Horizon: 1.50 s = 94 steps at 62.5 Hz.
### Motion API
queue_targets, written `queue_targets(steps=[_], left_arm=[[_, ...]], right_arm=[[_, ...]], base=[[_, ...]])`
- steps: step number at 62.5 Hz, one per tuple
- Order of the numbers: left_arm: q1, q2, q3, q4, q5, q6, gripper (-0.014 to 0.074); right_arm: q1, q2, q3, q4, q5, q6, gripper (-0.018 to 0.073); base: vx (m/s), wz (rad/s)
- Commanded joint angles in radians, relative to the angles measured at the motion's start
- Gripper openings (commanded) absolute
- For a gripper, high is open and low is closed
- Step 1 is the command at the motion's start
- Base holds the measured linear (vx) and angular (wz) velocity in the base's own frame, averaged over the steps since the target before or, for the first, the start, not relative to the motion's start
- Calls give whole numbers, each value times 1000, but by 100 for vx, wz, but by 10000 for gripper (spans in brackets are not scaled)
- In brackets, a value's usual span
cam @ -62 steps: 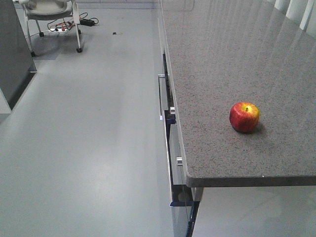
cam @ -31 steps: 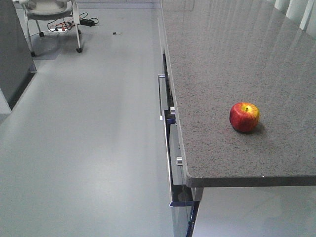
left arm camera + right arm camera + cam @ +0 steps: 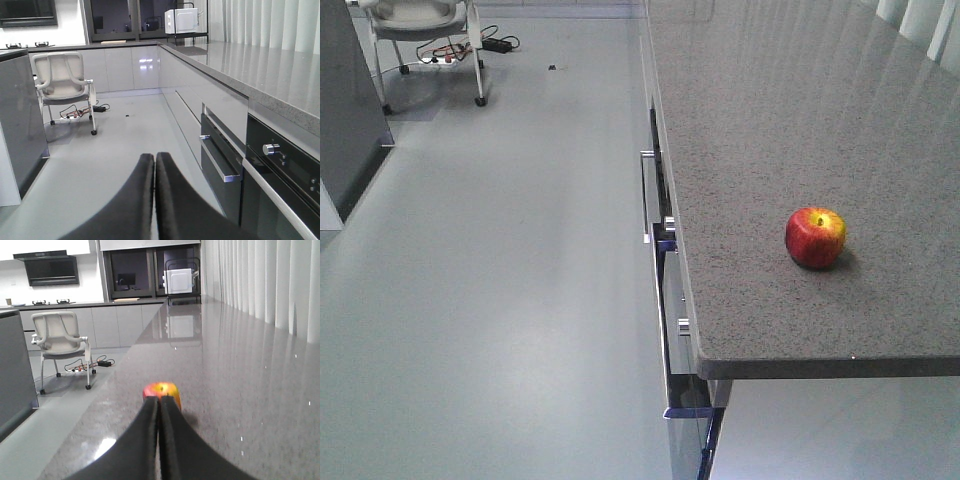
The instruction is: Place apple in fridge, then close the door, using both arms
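**Apple on the counter, both grippers closed and empty**

Front view: the apple sits upright on the speckled grey counter, near its front edge and well in from the left edge. Below that left edge runs an oven handle. The pale floor lies open to the left, up to a dark grey panel and a chair.

Left wrist view: the left gripper hangs over the floor with its fingers pressed together, holding nothing. The oven stands to its right, and a white microwave far back.

Right wrist view: the right gripper is over the counter, its fingers together and empty. The apple lies just beyond the tips; contact cannot be told. Curtains line the right side.
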Motion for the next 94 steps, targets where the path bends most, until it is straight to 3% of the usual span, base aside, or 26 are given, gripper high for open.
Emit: queue_targets(steps=[1, 9, 26, 55, 62, 76, 82, 87, 94], left_arm=[[0, -16, 21, -2, -70, -8, -6], [0, -16, 21, -2, -70, -8, -6], [0, -16, 21, -2, -70, -8, -6], [0, -16, 21, -2, -70, -8, -6], [0, -16, 21, -2, -70, -8, -6], [0, -16, 21, -2, -70, -8, -6], [0, -16, 21, -2, -70, -8, -6], [0, -16, 21, -2, -70, -8, -6], [0, -16, 21, -2, -70, -8, -6]], right_arm=[[1, 78, -142, -11, 23, -46, -3], [1, 212, -312, -17, 182, -108, -3], [1, 514, -554, -18, 411, -107, -3], [1, 898, -691, -2, 497, -134, 20], [1, 991, -751, -2, 549, -139, 113], [1, 1144, -867, -1, 569, -172, 512], [1, 1209, -910, 12, 573, -184, 643], [1, 1269, -951, 22, 572, -186, 706], [1, 1360, -1016, 21, 572, -187, 718]], base=[[0, 0], [0, 0], [0, 0], [0, 0], [0, 0], [0, 0], [0, 0], [0, 0], [0, 0]])
